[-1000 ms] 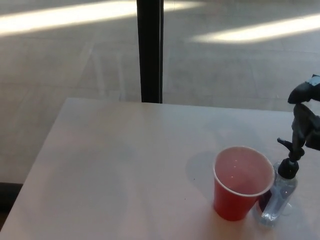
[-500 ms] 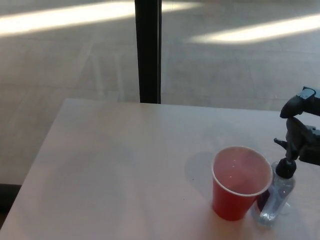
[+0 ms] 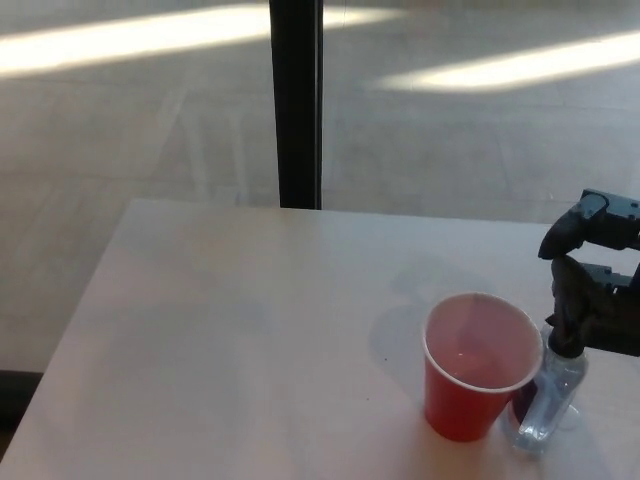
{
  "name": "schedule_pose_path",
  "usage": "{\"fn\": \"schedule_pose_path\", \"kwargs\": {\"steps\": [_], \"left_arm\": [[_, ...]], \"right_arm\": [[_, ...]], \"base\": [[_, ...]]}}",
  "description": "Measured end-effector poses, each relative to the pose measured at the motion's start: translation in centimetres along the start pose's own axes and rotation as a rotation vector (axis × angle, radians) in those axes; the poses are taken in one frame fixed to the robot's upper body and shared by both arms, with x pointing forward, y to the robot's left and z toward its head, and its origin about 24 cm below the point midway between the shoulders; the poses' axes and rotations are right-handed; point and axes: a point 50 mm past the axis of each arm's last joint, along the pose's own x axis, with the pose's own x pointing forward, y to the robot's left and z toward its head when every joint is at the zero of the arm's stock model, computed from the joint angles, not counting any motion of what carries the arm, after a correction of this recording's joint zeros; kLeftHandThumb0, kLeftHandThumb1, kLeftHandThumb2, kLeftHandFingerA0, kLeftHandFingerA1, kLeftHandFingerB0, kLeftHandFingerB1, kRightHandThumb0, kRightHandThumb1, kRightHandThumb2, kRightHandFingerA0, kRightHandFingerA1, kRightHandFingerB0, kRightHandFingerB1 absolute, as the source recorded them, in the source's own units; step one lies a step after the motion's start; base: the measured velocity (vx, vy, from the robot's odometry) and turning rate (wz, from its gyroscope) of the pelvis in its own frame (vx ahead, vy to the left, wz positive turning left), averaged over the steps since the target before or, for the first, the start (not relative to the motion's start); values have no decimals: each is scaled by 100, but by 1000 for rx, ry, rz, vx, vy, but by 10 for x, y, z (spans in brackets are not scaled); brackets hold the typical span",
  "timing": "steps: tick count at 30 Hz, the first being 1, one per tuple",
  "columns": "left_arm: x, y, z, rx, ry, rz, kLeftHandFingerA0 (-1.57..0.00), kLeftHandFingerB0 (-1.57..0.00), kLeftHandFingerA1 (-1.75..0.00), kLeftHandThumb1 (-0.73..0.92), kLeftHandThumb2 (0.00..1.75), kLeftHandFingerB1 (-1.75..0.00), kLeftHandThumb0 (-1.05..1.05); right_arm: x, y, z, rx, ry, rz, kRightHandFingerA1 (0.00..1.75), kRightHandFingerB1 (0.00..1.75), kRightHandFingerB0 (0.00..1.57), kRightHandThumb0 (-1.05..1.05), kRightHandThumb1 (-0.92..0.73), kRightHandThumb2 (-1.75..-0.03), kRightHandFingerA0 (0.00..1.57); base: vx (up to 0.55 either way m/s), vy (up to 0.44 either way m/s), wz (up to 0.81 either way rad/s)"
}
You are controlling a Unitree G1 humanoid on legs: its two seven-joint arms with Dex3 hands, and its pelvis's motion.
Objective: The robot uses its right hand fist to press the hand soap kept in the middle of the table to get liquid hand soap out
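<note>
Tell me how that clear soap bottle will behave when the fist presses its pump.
The soap bottle looks slim and tall, so an off-centre push could probably tip it. Its clear plastic looks light, likely sliding easily on the smooth table. The red cup close beside it might get knocked. The right robot hand sits over the pump.

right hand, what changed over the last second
The right hand came down and toward picture left, from above the soap bottle onto its pump head, now covered. The red cup, the bottle and the table stayed put. The left hand is out of view.

Clear, upright hand soap bottle [image 3: 548,400] with black pump, near picture's right edge
</note>
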Motion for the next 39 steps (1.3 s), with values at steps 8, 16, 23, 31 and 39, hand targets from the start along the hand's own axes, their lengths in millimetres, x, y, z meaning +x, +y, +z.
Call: {"fn": "schedule_pose_path", "kwargs": {"steps": [8,16,23,31,39], "left_arm": [[0,0,-1,-3,7,1,-63,-51,-83,45,96,-75,-19],[1,0,0,-8,6,0,-64,-50,-83,45,94,-75,-19],[0,0,1,-8,3,0,-63,-53,-82,46,97,-76,-21],[0,0,3,-1,-15,0,-65,-53,-83,45,99,-76,-24],[-1,0,7,1,-36,-3,-63,-50,-82,46,100,-74,-26]], "right_arm": [[-1,-2,-3,-47,-20,7,175,154,70,-21,-57,-117,95],[-2,-10,-9,-32,-53,-28,175,152,72,-23,-60,-116,96],[-2,-12,-13,8,-74,-62,175,148,73,-24,-62,-110,97],[1,-7,-18,67,-97,-98,175,150,73,-25,-61,-112,97],[3,1,-19,79,-107,-107,175,158,71,-26,-53,-123,101]], "base": [[0,0,0],[0,0,0],[0,0,0],[0,0,0],[0,0,0]]}}
